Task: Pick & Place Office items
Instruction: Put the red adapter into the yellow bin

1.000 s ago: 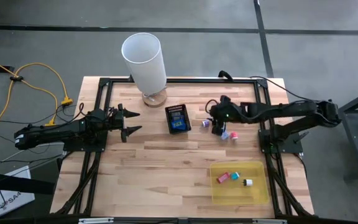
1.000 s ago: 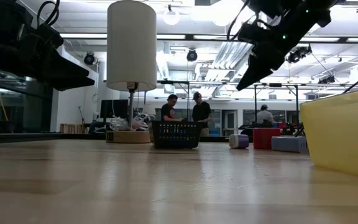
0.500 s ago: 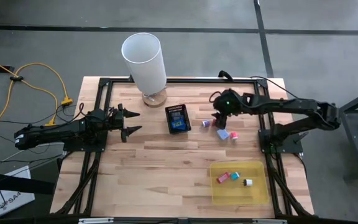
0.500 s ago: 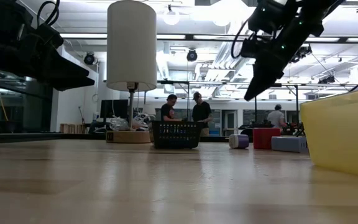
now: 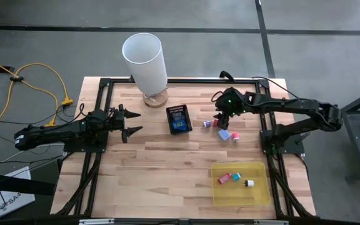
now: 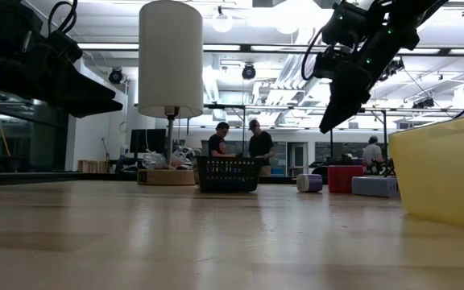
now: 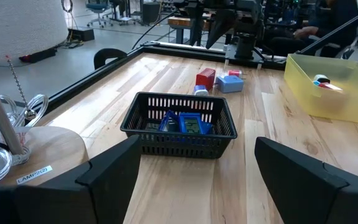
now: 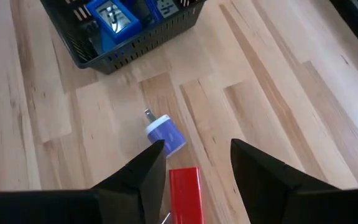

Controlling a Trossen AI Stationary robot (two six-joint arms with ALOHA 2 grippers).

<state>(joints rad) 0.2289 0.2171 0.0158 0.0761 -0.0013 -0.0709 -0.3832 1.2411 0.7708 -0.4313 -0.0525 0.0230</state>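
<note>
Loose office items lie on the wood right of the black mesh box (image 5: 179,119): a purple piece (image 8: 165,135), a red block (image 8: 184,186), a pale blue block (image 5: 224,134) and a pink-and-white piece (image 5: 234,136). My right gripper (image 8: 197,163) hangs open above the red block (image 5: 215,123), slanting down, with nothing between its fingers. More blue items sit inside the mesh box (image 7: 179,124). My left gripper (image 7: 207,174) waits open at the table's left, pointing level at the box.
A translucent yellow tray (image 5: 261,194) at the near right holds three small pieces. A white lamp (image 5: 144,59) stands on a wooden base at the far edge, left of the mesh box. Bare wood lies in the table's middle. People stand in the room beyond.
My right gripper has swung a little toward the table's far edge and rolled its wrist, uncovering more of the pale blue block. It stays open above the red block. The items have kept their places.
</note>
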